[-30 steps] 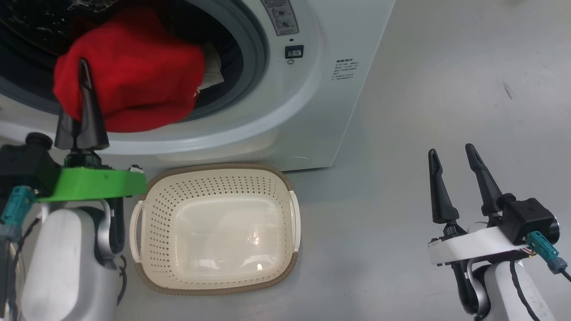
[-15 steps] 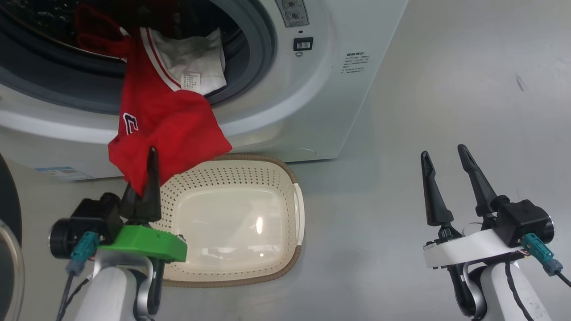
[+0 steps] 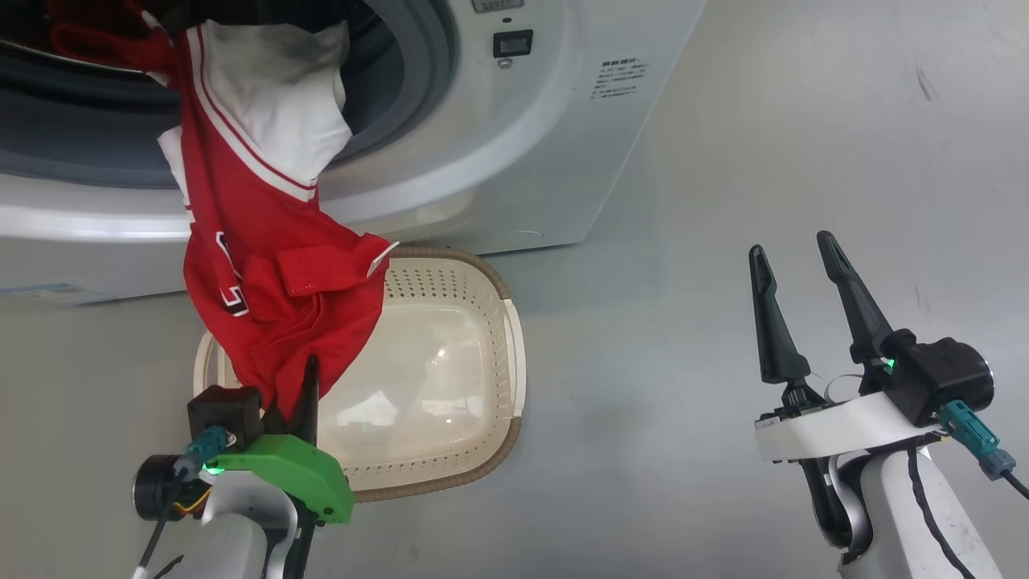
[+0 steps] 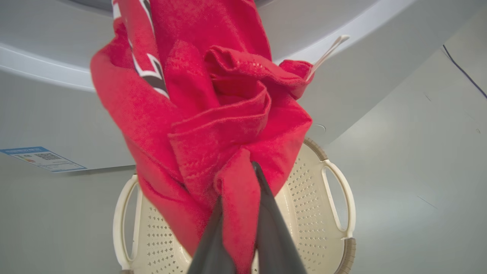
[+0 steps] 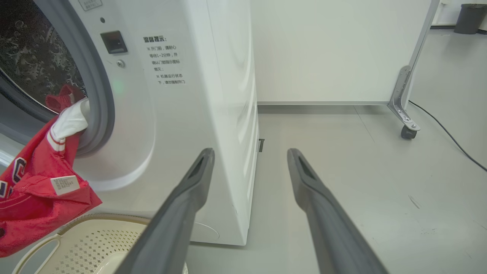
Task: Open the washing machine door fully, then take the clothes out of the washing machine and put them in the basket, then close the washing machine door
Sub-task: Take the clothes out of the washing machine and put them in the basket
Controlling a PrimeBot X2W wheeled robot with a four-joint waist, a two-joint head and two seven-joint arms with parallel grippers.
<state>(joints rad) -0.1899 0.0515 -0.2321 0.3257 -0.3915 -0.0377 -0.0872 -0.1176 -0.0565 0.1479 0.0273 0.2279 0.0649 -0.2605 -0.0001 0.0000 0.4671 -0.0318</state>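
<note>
We see the soft red fabric clothes (image 3: 273, 305), with one white panel edged by thin white stripes, strung from the mouth of the drum down across the machine's front. Their upper end lies over the one grey rubber drum seal (image 3: 418, 72) and their bunched lower end hangs above the left part of the basket. We count one long garment for certain; whether the red lump deeper in the drum is a second piece we cannot tell. The left gripper (image 3: 308, 378) has its two dark fingers pressed together on a fold at the bottom of that fabric, and in the left wrist view the red cloth is pinched between them. Below it on the floor stands one small cream rectangular plastic basket (image 3: 434, 285) with perforated sides, a brown woven-look rim and two white loop handles, set just beside the foot of the big white boxy washing machine (image 3: 547, 145). On the machine's face we count one small dark latch socket (image 3: 513, 43), one printed text sticker (image 3: 617, 78) and one small blue label (image 3: 44, 293) low at the left. Well apart to the right, over the bare grey floor (image 3: 723, 161), the right gripper (image 3: 792, 249) has its two fingers spread wide with nothing between them
</note>
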